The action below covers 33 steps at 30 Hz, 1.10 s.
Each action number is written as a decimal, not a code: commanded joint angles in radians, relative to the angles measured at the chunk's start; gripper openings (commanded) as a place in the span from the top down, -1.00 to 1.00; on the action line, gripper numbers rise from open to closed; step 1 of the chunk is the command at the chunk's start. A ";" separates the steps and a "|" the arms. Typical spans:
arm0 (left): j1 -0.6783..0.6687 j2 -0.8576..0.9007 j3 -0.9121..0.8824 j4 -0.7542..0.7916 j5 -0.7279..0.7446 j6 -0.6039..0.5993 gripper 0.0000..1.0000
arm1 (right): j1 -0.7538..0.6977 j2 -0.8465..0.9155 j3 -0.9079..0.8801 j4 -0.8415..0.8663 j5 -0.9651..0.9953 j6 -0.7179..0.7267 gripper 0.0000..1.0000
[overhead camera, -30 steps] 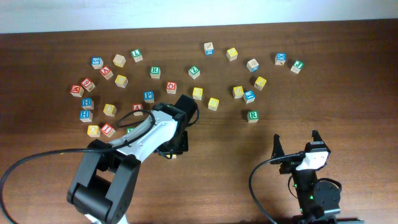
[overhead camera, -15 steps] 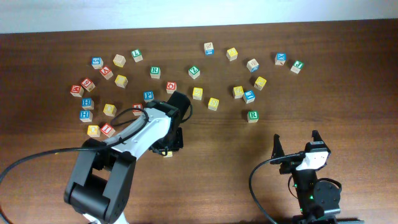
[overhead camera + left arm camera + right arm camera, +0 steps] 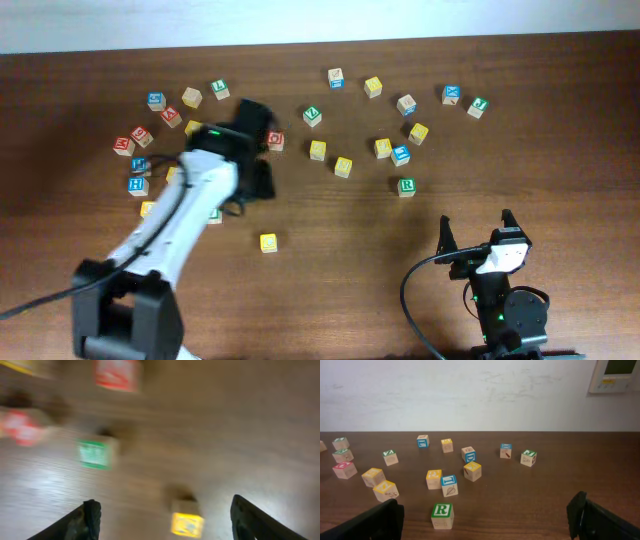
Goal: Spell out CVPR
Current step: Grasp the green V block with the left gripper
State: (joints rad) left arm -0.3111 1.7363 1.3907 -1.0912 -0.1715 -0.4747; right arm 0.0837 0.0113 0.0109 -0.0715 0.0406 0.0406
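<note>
Left end effector (image 3: 165, 505) hangs fingers apart and empty above the tabletop (image 3: 340, 270). The yellow cube (image 3: 268, 242) lies alone, well apart from the other letters. The green R (image 3: 406, 186) sits further right, near the right end effector (image 3: 476, 228), also spread and empty.

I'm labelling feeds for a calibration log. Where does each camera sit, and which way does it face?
Overhead: above the table, looking down at a slant toward the wall; shows the left arm among cubes and the right claw.
Left wrist: on the left arm, facing down at the table, blurred; left claw frames the bottom.
Right wrist: low, facing level across the table toward the wall; right claw at the bottom corners.
Shared: the yellow cube in overhead and left wrist; the green R cube in overhead and right wrist.
</note>
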 commanded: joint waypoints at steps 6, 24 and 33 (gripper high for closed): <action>0.217 0.008 -0.147 0.148 0.045 0.257 -0.64 | -0.007 -0.006 -0.005 -0.008 0.001 -0.007 -0.97; 0.225 0.079 -0.362 0.472 0.089 0.302 -0.41 | -0.007 -0.006 -0.005 -0.008 0.001 -0.007 -0.97; 0.240 0.098 -0.353 0.439 0.089 0.301 0.23 | -0.007 -0.006 -0.005 -0.008 0.001 -0.007 -0.97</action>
State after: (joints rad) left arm -0.0772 1.8095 1.0386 -0.6243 -0.0799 -0.1787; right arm 0.0837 0.0113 0.0109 -0.0715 0.0402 0.0410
